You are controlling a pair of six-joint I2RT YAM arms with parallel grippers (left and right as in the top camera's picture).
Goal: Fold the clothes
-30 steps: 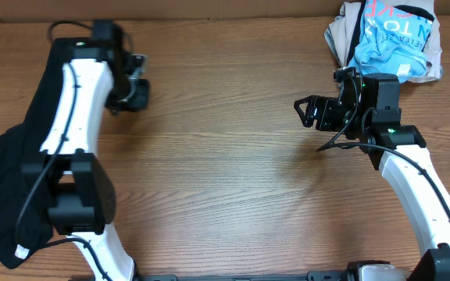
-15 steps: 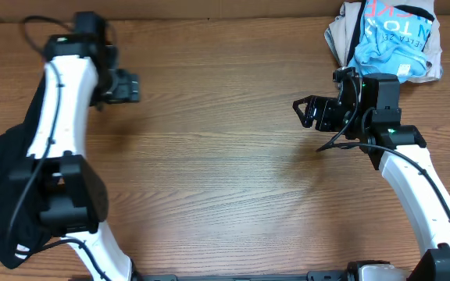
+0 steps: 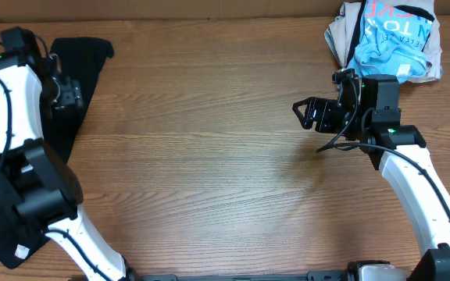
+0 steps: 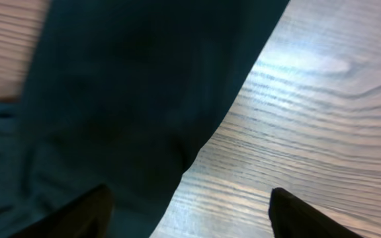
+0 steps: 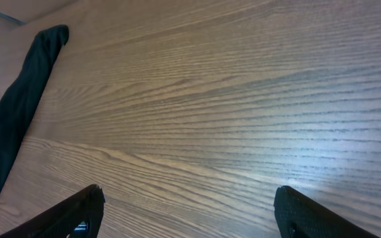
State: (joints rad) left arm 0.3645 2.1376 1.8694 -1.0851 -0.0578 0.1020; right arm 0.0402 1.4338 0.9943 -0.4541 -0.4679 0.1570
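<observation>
Black garment is lying along the table's left edge, running from the back-left corner to the near-left one. Bare wood is stretching wide between the 2 arms. Left gripper is hanging over the garment's far end, arm reaching back-left, fingers spread wide, empty. Right gripper is pointing left over bare wood, jaws wide, empty. Printed clothes are sitting heaped back-right.

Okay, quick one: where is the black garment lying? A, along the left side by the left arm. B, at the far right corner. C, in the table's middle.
A: the black garment runs down the left side of the table beside the left gripper, far from the light-blue garment.
</observation>
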